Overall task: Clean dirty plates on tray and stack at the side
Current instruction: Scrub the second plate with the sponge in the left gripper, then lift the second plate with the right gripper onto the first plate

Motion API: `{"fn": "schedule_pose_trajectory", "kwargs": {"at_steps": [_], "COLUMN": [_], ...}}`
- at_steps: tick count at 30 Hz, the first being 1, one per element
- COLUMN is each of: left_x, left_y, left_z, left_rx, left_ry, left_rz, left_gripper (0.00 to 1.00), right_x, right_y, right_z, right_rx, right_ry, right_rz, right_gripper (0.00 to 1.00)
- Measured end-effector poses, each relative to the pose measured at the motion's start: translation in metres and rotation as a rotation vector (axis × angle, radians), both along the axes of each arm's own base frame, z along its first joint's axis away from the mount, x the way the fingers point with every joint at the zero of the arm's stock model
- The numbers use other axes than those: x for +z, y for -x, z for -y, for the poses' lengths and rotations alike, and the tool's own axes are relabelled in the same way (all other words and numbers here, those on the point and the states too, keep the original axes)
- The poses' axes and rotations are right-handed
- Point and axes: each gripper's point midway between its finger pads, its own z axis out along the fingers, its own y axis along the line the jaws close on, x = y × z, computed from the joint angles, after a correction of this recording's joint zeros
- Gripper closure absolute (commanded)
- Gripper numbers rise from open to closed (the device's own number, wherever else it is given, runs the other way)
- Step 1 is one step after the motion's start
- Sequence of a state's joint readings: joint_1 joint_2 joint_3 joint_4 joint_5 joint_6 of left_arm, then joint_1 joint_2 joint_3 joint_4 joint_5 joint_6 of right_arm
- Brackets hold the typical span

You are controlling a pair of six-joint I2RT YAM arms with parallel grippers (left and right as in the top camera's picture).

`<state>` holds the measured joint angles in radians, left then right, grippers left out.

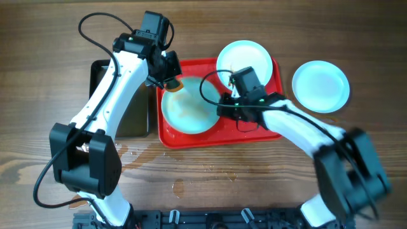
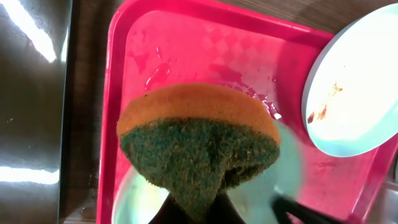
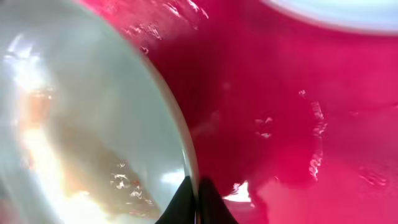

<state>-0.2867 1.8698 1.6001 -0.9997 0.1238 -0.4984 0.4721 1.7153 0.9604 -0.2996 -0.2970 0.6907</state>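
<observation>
The right pincer (image 3: 194, 202) is pressed together on the rim of the held plate (image 3: 81, 124), its dark tips meeting at the plate's edge, which faces the middle of the red tray (image 1: 191, 138). That pale blue-white plate lies in the left half of the tray. A brownish-orange haze shows on its glossy face, and I cannot tell whether this is a smear or a reflection. The left pincer (image 2: 194, 211) pinches a sponge (image 2: 199, 143) from behind, orange foam on top and the green scouring side turned towards the camera. The sponge hangs over the far left edge of the held plate; whether it touches the plate cannot be told. Wet streaks and droplets glisten on the bare red tray floor between the plates. The second plate (image 1: 238, 54) sits at the tray's far right corner and overlaps the rim there, with brown smear marks near its left edge in the left wrist view. The third plate (image 1: 320, 86) rests off the tray on the wooden surface (image 1: 51, 38), just to the right of the tray. A black tray (image 1: 135, 117) lies just to the left of the red one, mostly under the left arm. A few water spots (image 1: 178, 187) mark the surface on the near side of the red tray.
</observation>
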Motion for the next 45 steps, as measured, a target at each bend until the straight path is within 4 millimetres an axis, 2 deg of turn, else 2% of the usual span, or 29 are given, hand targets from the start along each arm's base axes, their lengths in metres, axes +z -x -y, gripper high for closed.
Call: {"fn": "schedule_pose_trajectory", "kwargs": {"at_steps": [1, 3, 4, 5, 7, 9, 12, 13, 15, 18, 20, 21, 23, 29, 31, 34, 37, 39, 40, 41, 42, 43, 45], "left_x": [0.0, 0.0, 0.001, 0.001, 0.001, 0.001, 0.002, 0.002, 0.002, 0.002, 0.002, 0.002, 0.002, 0.002, 0.002, 0.002, 0.002, 0.002, 0.002, 0.002, 0.002, 0.002, 0.002], "left_y": [0.0, -0.001, -0.002, -0.002, -0.003, -0.004, -0.009, -0.012, -0.016, -0.018, -0.018, -0.018, -0.018, -0.018, -0.018, -0.018, -0.018, -0.018, -0.018, -0.018, -0.018, -0.018, -0.018], "left_z": [0.0, 0.0, 0.0, 0.001, 0.001, 0.0, -0.01, -0.015, -0.026, -0.034, -0.036, -0.036, -0.036, -0.036, -0.036, -0.036, -0.036, -0.036, -0.036, -0.036, -0.036, -0.036, -0.036], "left_rx": [0.0, -0.003, -0.004, -0.005, -0.007, -0.004, 0.021, 0.035, 0.062, 0.081, 0.084, 0.084, 0.084, 0.084, 0.084, 0.084, 0.084, 0.084, 0.084, 0.084, 0.084, 0.084, 0.084], "left_ry": [0.0, 0.001, 0.001, 0.002, 0.002, 0.002, 0.004, 0.005, 0.005, 0.004, 0.001, 0.002, 0.002, 0.002, 0.002, 0.002, 0.001, 0.002, 0.001, 0.001, 0.002, 0.001, 0.002], "left_rz": [0.001, 0.005, 0.008, 0.011, 0.013, 0.015, 0.024, 0.028, 0.031, 0.032, 0.033, 0.033, 0.033, 0.033, 0.033, 0.033, 0.032, 0.033, 0.033, 0.033, 0.033, 0.032, 0.032], "left_gripper": [0.96, 0.96, 0.96, 0.96, 0.96, 0.96, 0.96, 0.96, 0.96, 0.96, 0.96, 0.96, 0.96, 0.96, 0.96, 0.96, 0.96, 0.96, 0.96, 0.96, 0.96, 0.96, 0.96], "right_x": [0.025, 0.061, 0.072, 0.079, 0.079, 0.08, 0.091, 0.1, 0.128, 0.179, 0.229, 0.247, 0.256, 0.259, 0.252, 0.211, 0.161, 0.143, 0.134, 0.133, 0.134, 0.138, 0.141], "right_y": [0.001, 0.0, 0.0, 0.001, 0.003, 0.006, 0.012, 0.013, 0.01, 0.007, 0.011, 0.015, 0.018, 0.021, 0.019, 0.014, 0.008, 0.001, -0.005, -0.012, -0.016, -0.021, -0.032], "right_z": [0.012, 0.036, 0.045, 0.062, 0.094, 0.106, 0.112, 0.112, 0.104, 0.077, 0.054, 0.051, 0.057, 0.062, 0.057, 0.049, 0.062, 0.068, 0.075, 0.091, 0.102, 0.121, 0.196], "right_rx": [0.0, -0.022, -0.033, -0.055, -0.099, -0.113, -0.104, -0.105, -0.112, -0.138, -0.222, -0.253, -0.259, -0.247, -0.194, -0.043, -0.029, -0.061, -0.088, -0.134, -0.169, -0.22, -0.424], "right_ry": [0.048, 0.141, 0.182, 0.261, 0.449, 0.572, 0.737, 0.796, 0.911, 1.038, 1.096, 1.138, 1.222, 1.298, 1.274, 1.138, 0.918, 0.782, 0.681, 0.585, 0.529, 0.471, 0.429], "right_rz": [0.066, 0.182, 0.221, 0.256, 0.28, 0.308, 0.374, 0.414, 0.545, 0.803, 0.993, 1.033, 1.033, 1.021, 1.018, 0.938, 0.73, 0.623, 0.55, 0.489, 0.462, 0.431, 0.365], "right_gripper": [0.96, 0.96, 0.96, 0.96, 0.96, 0.96, 0.96, 0.96, 0.96, 0.96, 0.96, 0.96, 0.96, 0.96, 0.96, 0.95, 0.96, 0.96, 0.96, 0.96, 0.96, 0.96, 0.96]}}
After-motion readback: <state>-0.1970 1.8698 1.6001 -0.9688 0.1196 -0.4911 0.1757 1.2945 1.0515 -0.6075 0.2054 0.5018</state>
